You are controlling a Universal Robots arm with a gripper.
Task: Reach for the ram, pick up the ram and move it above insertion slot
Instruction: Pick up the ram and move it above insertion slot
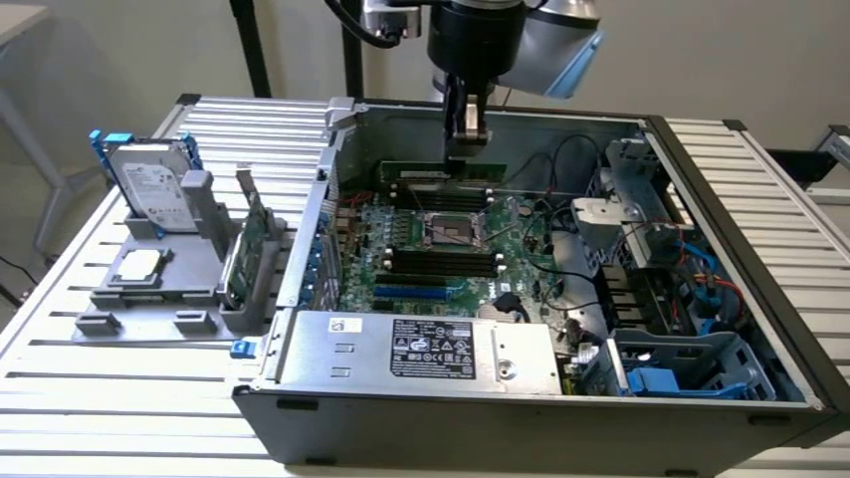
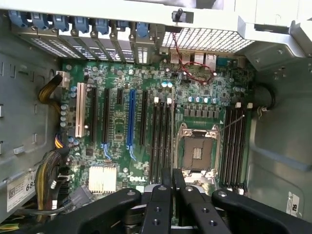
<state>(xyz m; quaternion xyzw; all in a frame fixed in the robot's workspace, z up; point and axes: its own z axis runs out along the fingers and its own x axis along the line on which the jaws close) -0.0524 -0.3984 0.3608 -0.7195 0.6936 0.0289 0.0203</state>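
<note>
Drive (image 1: 153, 184) and card (image 1: 249, 261) are standing outside the case (image 1: 531, 398). Gripper (image 1: 467, 139) is clenching the ram (image 1: 441, 171), its long axis lying level above the motherboard (image 1: 439, 254).

Arm reaching down from above into the open case, wrist vertical, gripper (image 1: 467, 139) pointing straight down, fingers (image 2: 170, 183) pressed close together around the ram (image 1: 441, 173).
</note>
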